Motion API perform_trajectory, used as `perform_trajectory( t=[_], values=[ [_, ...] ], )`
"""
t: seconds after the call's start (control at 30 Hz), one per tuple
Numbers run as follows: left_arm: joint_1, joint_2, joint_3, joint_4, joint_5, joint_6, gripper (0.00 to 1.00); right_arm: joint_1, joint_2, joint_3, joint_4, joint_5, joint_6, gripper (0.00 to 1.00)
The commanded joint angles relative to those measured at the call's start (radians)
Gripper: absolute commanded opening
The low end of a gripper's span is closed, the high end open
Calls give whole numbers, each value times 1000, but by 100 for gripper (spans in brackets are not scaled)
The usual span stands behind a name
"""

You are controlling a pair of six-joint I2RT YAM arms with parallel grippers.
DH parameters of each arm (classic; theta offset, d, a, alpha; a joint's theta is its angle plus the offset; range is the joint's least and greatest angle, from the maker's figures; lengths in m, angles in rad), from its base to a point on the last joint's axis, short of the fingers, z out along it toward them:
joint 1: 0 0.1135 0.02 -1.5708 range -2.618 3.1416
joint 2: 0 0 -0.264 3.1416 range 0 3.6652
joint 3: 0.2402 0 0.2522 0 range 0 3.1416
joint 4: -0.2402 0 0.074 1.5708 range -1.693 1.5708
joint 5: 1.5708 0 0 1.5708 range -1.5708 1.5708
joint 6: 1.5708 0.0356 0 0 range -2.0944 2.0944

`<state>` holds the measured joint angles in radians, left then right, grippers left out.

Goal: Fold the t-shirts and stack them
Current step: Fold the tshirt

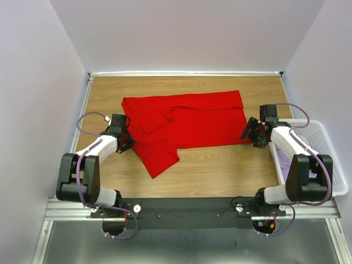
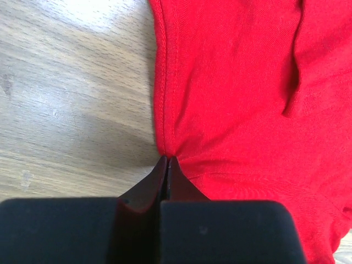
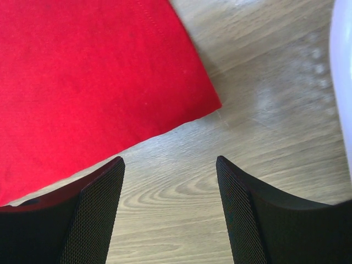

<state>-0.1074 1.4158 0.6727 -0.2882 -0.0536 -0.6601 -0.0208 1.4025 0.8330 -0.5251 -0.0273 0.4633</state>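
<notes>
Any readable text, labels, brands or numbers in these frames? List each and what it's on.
None readable in any view.
Bright red cloth t-shirt: plain, no print or tag showing.
White plastic lattice basket: no label visible.
Wooden table top: only wood grain, no markings.

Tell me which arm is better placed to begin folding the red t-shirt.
Probably left: the left gripper is shut on the red t-shirt at its hem. The right gripper hangs open over the table beside a corner.
</notes>
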Motion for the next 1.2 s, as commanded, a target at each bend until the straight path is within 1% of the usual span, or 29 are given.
perform_trajectory(
  t=[0.0,0.07,0.13,0.17,0.2,0.47,0.63,0.87,0.9,0.93,1.07,1.17],
  values=[
    [-6,5,-25,-51,-48,8,0,-4,21,3,-21,69,41,74],
    [-6,-1,-16,-68,-55,11,0,-4,27,2,-23,90,52,73],
    [-6,-9,-13,-72,-60,17,0,-4,35,2,-21,105,66,65],
    [-6,-15,-9,-77,-60,22,0,-4,36,2,-18,119,69,59],
    [-6,-17,-7,-78,-60,24,0,-4,36,2,-18,125,74,58],
    [-6,-32,5,-104,-75,39,0,-4,67,3,2,148,120,57],
    [8,-54,8,-127,-95,42,0,-4,85,9,23,136,141,57],
    [23,-63,8,-134,-103,43,0,-2,104,12,43,136,144,56],
    [26,-63,10,-134,-101,45,0,1,102,23,43,141,137,52],
    [26,-63,10,-135,-101,45,0,8,95,31,42,150,129,51],
    [34,-74,10,-138,-107,40,0,13,61,46,42,179,121,51],
    [49,-78,4,-134,-103,40,0,15,75,35,40,165,118,51]
  ],
)
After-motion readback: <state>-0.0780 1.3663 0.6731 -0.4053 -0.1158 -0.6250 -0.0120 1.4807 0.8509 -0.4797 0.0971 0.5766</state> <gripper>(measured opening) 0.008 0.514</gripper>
